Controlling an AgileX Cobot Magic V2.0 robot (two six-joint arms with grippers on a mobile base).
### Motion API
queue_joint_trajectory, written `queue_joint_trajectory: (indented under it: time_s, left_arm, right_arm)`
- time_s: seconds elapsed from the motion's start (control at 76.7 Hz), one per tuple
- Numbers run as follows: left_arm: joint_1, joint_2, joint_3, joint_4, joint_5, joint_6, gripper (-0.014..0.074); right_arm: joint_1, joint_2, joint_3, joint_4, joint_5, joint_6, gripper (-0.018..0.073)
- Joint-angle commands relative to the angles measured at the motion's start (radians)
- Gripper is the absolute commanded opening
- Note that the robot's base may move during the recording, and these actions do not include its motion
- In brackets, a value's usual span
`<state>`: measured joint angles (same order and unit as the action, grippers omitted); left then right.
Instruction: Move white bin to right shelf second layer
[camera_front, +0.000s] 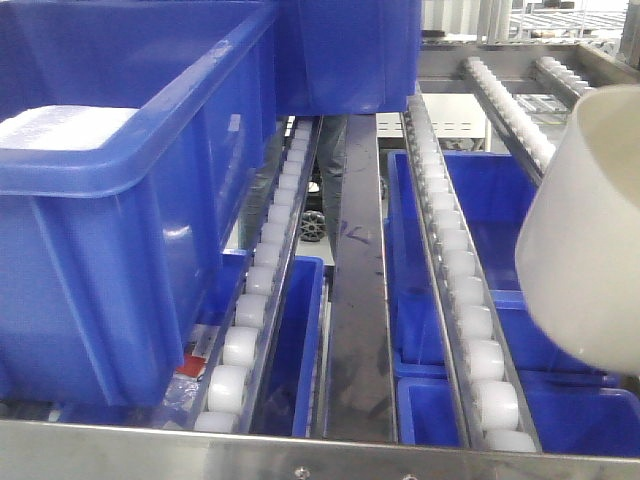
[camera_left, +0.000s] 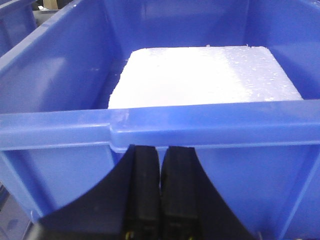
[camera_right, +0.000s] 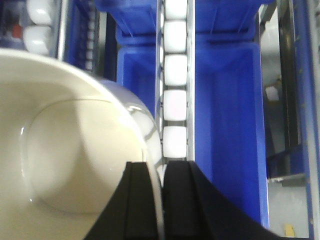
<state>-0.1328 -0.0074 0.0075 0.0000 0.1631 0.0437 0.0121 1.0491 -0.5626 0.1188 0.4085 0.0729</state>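
Right wrist-mounted: tool (camera_right: 154, 200) pinches tilted white bin (camera_right: 65, 150) rim above rollers (camera_right: 175, 105).

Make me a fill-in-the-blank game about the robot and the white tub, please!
1. The right gripper pinches the rim of the ____ tub.
2. The big crate resting on the rollers is ____ in colour.
3. Inside that crate lies a white ____ block.
4. The left gripper's jaws are ____.

Missing words: white; blue; foam; shut
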Motion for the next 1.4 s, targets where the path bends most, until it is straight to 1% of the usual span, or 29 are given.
queue_joint_trajectory:
  time_s: [0.0, 0.183, 0.274, 0.391, 0.509, 0.613, 0.796, 0.887, 0.952, 1.03, 1.122, 1.187, 1.317, 1.382]
  left_arm:
    - [-0.007, -0.014, 0.037, 0.000, -0.086, -0.005, 0.0085]
    - [-0.007, -0.014, 0.037, 0.000, -0.086, -0.005, 0.0085]
    - [-0.007, -0.014, 0.037, 0.000, -0.086, -0.005, 0.0085]
    - [-0.007, -0.014, 0.037, 0.000, -0.086, -0.005, 0.0085]
    - [-0.007, -0.014, 0.037, 0.000, -0.086, -0.005, 0.0085]
    - [-0.007, -0.014, 0.037, 0.000, -0.086, -0.005, 0.0085]
    - [-0.007, -0.014, 0.037, 0.000, -0.086, -0.005, 0.0085]
    - [-0.007, -0.014, 0.037, 0.000, -0.086, -0.005, 0.0085]
    - [-0.007, -0.014, 0.037, 0.000, -0.086, -0.005, 0.0085]
    - [-0.007, -0.014, 0.037, 0.000, -0.086, -0.005, 0.0085]
    - [-0.007, -0.014, 0.037, 0.000, -0.086, -0.005, 0.0085]
    - [-0.007, -0.014, 0.037, 0.000, -0.086, -0.005, 0.0085]
    - [-0.007, -0.014, 0.037, 0.000, -0.086, -0.005, 0.0085]
    - [-0.007, -0.014, 0.037, 0.000, -0.086, -0.005, 0.0085]
  right_arm:
    - [-0.003, 0.013, -0.034, 0.003, -0.089, -0.002, 0.0088]
    - [-0.003, 0.061, -0.034, 0.003, -0.093, -0.002, 0.0225]
    - [-0.003, 0.082, -0.034, 0.003, -0.094, -0.002, 0.0251]
    - [-0.002, 0.084, -0.034, 0.003, -0.090, -0.002, 0.0260]
    - [-0.002, 0.030, -0.035, 0.004, -0.090, -0.003, 0.0260]
    - [-0.002, -0.056, -0.035, 0.004, -0.076, -0.007, 0.0260]
    - [-0.002, -0.212, -0.022, 0.004, 0.017, -0.025, 0.0256]
    - [-0.003, -0.300, 0.019, 0.004, -0.003, -0.058, 0.0256]
    - [-0.003, -0.356, 0.063, 0.004, -0.044, -0.096, 0.0235]
    - [-0.003, -0.415, 0.113, 0.022, -0.068, -0.161, 0.0165]
    - [-0.003, -0.476, 0.163, 0.082, -0.075, -0.230, 0.0092]
    - [-0.003, -0.514, 0.193, 0.123, -0.077, -0.251, 0.0050]
    - [-0.003, -0.575, 0.238, 0.145, -0.110, -0.253, 0.0049]
    - [-0.003, -0.608, 0.255, 0.145, -0.159, -0.253, 0.0049]
